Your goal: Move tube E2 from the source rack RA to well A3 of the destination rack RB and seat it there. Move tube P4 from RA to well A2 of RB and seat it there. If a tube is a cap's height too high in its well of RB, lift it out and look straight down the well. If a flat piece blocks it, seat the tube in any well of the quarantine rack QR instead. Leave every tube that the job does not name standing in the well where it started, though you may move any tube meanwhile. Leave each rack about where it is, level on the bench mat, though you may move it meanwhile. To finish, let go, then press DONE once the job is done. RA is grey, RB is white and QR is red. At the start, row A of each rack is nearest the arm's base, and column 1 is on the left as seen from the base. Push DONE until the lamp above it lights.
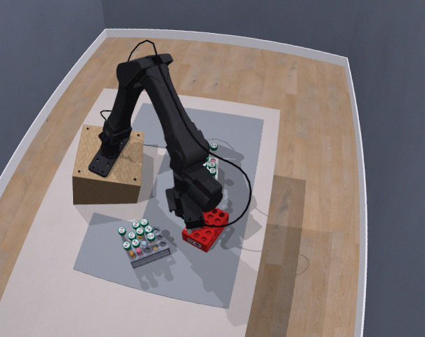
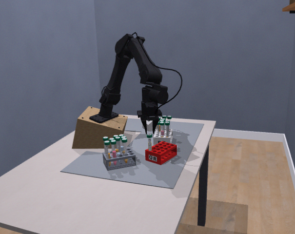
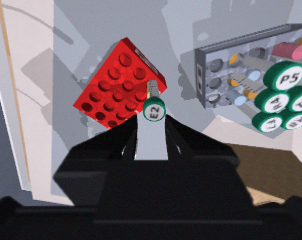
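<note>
Pointing downward, gripper (image 1: 187, 222) (image 2: 149, 132) (image 3: 151, 119) just above upright tube E2 (image 1: 189, 230) (image 2: 149, 143) (image 3: 154, 109).

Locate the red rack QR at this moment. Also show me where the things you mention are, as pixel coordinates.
In the exterior view, the red rack QR (image 1: 203, 246) (image 2: 152, 158) (image 3: 116, 84) stands right of the grey rack (image 1: 151, 255) (image 2: 121, 159) (image 3: 201, 95), nearer the camera than the white rack (image 1: 216, 165) (image 2: 168, 139).
</note>
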Tool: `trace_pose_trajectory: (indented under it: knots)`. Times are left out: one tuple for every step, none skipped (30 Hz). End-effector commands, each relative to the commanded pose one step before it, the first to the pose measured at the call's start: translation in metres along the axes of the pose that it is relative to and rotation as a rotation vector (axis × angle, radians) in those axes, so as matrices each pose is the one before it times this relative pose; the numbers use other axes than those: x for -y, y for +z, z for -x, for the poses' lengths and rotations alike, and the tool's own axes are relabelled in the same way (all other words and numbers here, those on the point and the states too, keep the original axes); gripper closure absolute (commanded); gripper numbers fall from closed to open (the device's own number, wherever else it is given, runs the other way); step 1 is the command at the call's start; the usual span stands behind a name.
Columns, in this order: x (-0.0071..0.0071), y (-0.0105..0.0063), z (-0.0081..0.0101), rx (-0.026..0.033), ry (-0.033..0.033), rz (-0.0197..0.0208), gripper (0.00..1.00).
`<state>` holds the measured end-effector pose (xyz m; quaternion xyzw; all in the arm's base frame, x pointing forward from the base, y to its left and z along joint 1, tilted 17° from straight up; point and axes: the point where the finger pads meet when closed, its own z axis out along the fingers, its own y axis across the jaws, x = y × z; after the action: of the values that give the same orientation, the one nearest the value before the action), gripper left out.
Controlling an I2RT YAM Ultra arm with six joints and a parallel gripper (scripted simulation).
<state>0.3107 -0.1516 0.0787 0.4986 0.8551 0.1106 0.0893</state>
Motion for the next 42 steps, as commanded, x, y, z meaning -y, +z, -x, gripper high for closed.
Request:
trace_pose_trajectory:
  knots:
    - [-0.00558,-0.02728,0.00982,0.03597,-0.0034,0.02775,0.7]
    - [0.00007,-0.00269,-0.00009,0.00004,-0.00002,-0.00006,0.7]
    - [0.00023,-0.00269,-0.00037,0.00004,-0.00002,-0.00007,0.7]
    - [0.00035,-0.00269,-0.00058,0.00003,-0.00002,-0.00007,0.7]
    - [0.00041,-0.00269,-0.00071,0.00003,-0.00002,-0.00007,0.7]
    - [0.00043,-0.00269,-0.00074,0.00003,-0.00002,-0.00007,0.7]
    - [0.00039,-0.00268,-0.00069,0.00003,-0.00002,-0.00007,0.7]
    - [0.00032,-0.00268,-0.00058,0.00003,-0.00002,-0.00007,0.7]
    - [0.00023,-0.00268,-0.00044,0.00004,-0.00002,-0.00007,0.7]
    - [0.00013,-0.00268,-0.00028,0.00004,-0.00002,-0.00006,0.7]
    - [0.00004,-0.00268,-0.00014,0.00004,-0.00001,-0.00006,0.7]
    - [0.0,0.0,0.0,0.0,0.0,0.0,0.7]
    - [0.0,0.0,0.0,0.0,0.0,0.0,0.7]
    - [0.00001,-0.00269,0.00014,0.00033,-0.00002,-0.00065,0.7]
    - [-0.00018,-0.00267,0.00006,-0.00019,-0.00001,0.00042,0.7]
    - [-0.00012,-0.00267,0.00018,0.00004,-0.00001,-0.00003,0.7]
    - [-0.00015,-0.00273,0.00029,0.00006,-0.00002,-0.00013,0.7]
    - [-0.00015,-0.00267,0.00024,0.00006,-0.00001,-0.00008,0.7]
    - [-0.00017,-0.00267,0.00019,0.0,-0.00001,0.00004,0.7]
    - [-0.00015,-0.00267,0.00013,0.00001,-0.00001,0.00002,0.7]
    - [-0.00012,-0.00239,0.00004,0.00003,-0.00001,-0.00005,0.7]
    - [0.00007,0.00005,-0.00003,0.00038,0.0,-0.00076,0.7]
    - [0.00002,-0.00001,-0.0001,0.00018,0.0,-0.00039,0.7]
    - [0.00001,-0.00001,-0.00021,0.00005,0.0,-0.00013,0.7]
    - [0.00003,-0.00001,-0.00019,0.00004,0.0,-0.0001,0.7]
    - [0.00002,-0.00001,-0.0001,0.00001,0.00058,-0.00004,0.7]
    - [0.00004,0.0,0.00004,0.0001,0.00128,-0.00021,0.7]
    - [0.00058,0.00209,0.00021,-0.0059,0.00204,-0.0032,0.7]
    - [0.0,0.0,0.0,0.0,0.0,0.0,0.7]
    - [0.0,0.0,0.0,0.0,0.0,0.0,0.7]
    - [0.00091,0.00406,0.00052,-0.01169,0.0035,-0.00561,0.7]
    - [0.00095,0.00432,0.0006,-0.01241,0.00332,-0.00596,0.7]
    - [-0.00012,0.00055,0.00064,-0.00158,0.00041,-0.00071,0.7]
    - [-0.0003,0.00001,0.00069,0.0,0.0,0.00006,0.7]
    - [-0.00032,0.00001,0.00074,0.0,0.00002,0.00006,0.7]
    - [-0.00075,0.00034,-0.00346,0.00865,-0.00694,-0.00137,0.7]
    - [-0.00528,-0.00759,0.00494,0.03786,-0.04731,0.02232,1.0]
    - [0.00363,0.00927,-0.01599,-0.03403,-0.038,-0.01351,1.0]
    - [0.0004,0.00104,-0.00315,0.0005,-0.03377,-0.00179,1.0]
    - [0.00042,0.00101,-0.00308,0.00062,-0.03332,-0.00192,1.0]
    - [0.00031,0.00101,-0.00309,0.0006,-0.03332,-0.00201,1.0]
    - [0.00019,0.00101,-0.00309,0.00058,-0.03332,-0.00211,1.0]
